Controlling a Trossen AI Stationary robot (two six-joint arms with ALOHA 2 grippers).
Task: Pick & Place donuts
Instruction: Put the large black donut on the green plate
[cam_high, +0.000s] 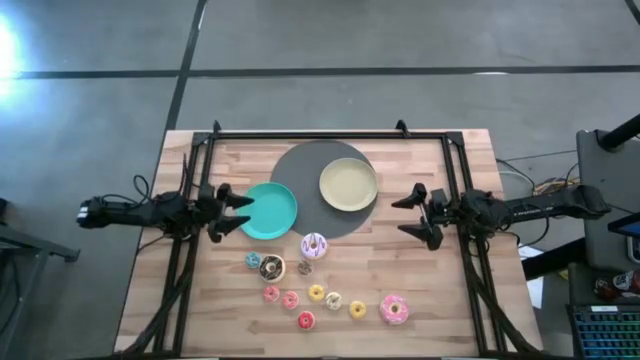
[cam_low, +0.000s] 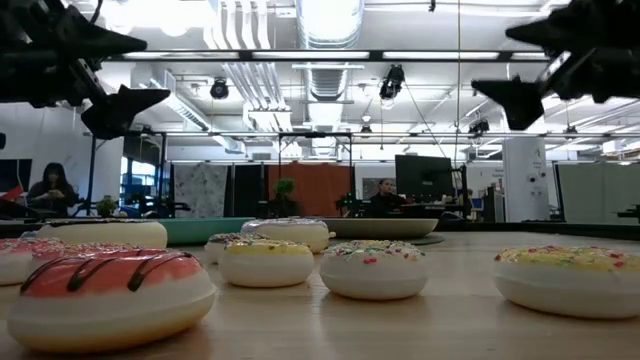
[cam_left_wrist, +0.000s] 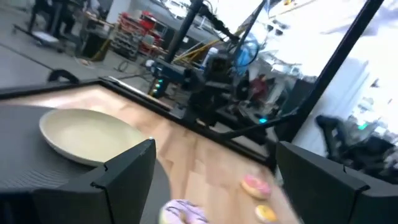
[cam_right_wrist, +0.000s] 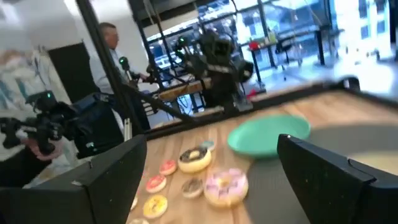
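Observation:
Several toy donuts lie flat on the near half of the wooden table: a white-lilac one (cam_high: 313, 245) at the mat's near edge, a brown one (cam_high: 271, 267), a larger pink one (cam_high: 394, 309), and small yellow, pink and red ones (cam_high: 306, 320) between them. My left gripper (cam_high: 238, 213) hangs open above the left edge of the teal plate (cam_high: 270, 212) and touches nothing. My right gripper (cam_high: 405, 217) hangs open to the right of the pale-yellow plate (cam_high: 348, 185), also clear of everything. In the low view both grippers (cam_low: 150, 70) (cam_low: 495, 62) are well above the table.
A dark round mat (cam_high: 300, 170) lies under both plates at the table's middle. A black frame (cam_high: 330, 134) runs along the far edge and down both sides. Bare wood (cam_high: 440, 290) lies to the right of the donuts. People show in the room beyond.

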